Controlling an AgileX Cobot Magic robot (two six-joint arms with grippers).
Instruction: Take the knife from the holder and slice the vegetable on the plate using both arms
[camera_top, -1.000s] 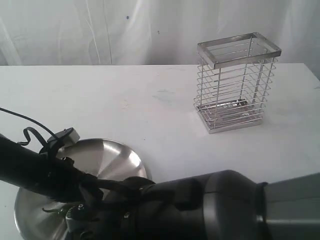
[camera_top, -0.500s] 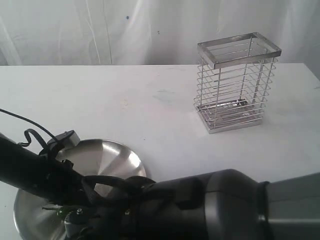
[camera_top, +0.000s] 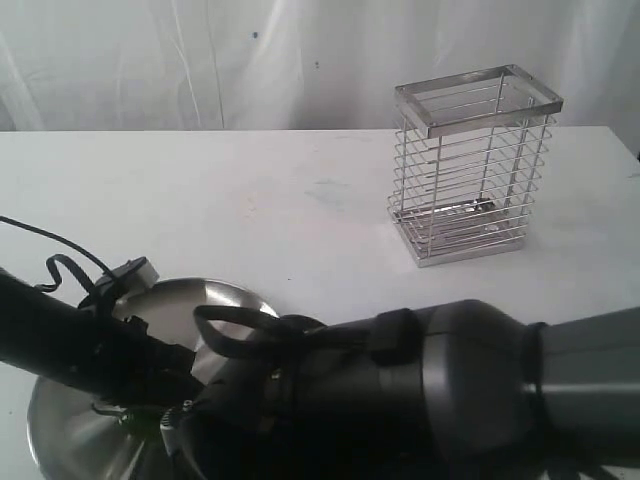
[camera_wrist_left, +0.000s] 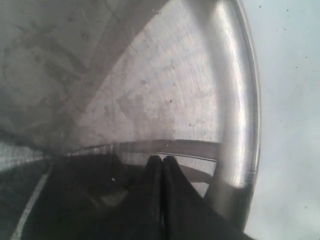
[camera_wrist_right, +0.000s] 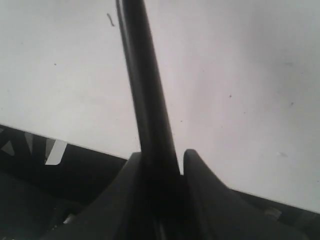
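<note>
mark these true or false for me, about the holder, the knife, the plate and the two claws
1. The holder has no knife in it. True.
2. The left claw is wide open. False: its fingers are pressed together above the plate.
3. The right claw grips the knife. True: the dark knife runs out from between its fingers.
4. In the exterior view the plate is to the right of the holder. False: the plate is at the front left, and the holder stands upright at the back right.
</note>
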